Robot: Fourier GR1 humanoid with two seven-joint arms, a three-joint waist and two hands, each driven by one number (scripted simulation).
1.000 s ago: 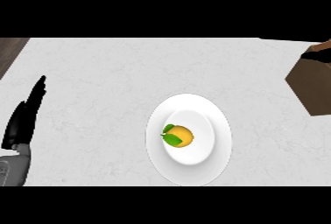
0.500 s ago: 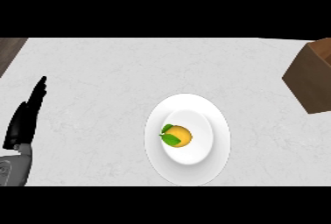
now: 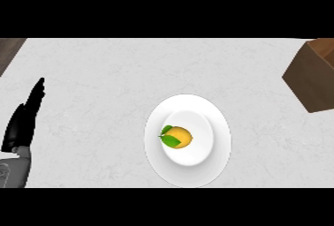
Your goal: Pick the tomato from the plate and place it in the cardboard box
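An orange-yellow tomato [image 3: 179, 137] with green leaves lies in the middle of a white plate [image 3: 187, 106] on the pale marble counter. The brown cardboard box [image 3: 314, 77] stands at the right edge, partly cut off by the view. My left hand [image 3: 24, 119] rests open at the left edge, fingers straight and pointing up, well apart from the plate. My right hand does not show in the head view.
The counter's dark corner edge [image 3: 9, 48] shows at the top left. Bare marble [image 3: 98, 88] lies between the left hand and the plate, and between the plate and the box.
A dark shape at the top right, by the box, has gone out of view. The left hand, plate and tomato have not moved.
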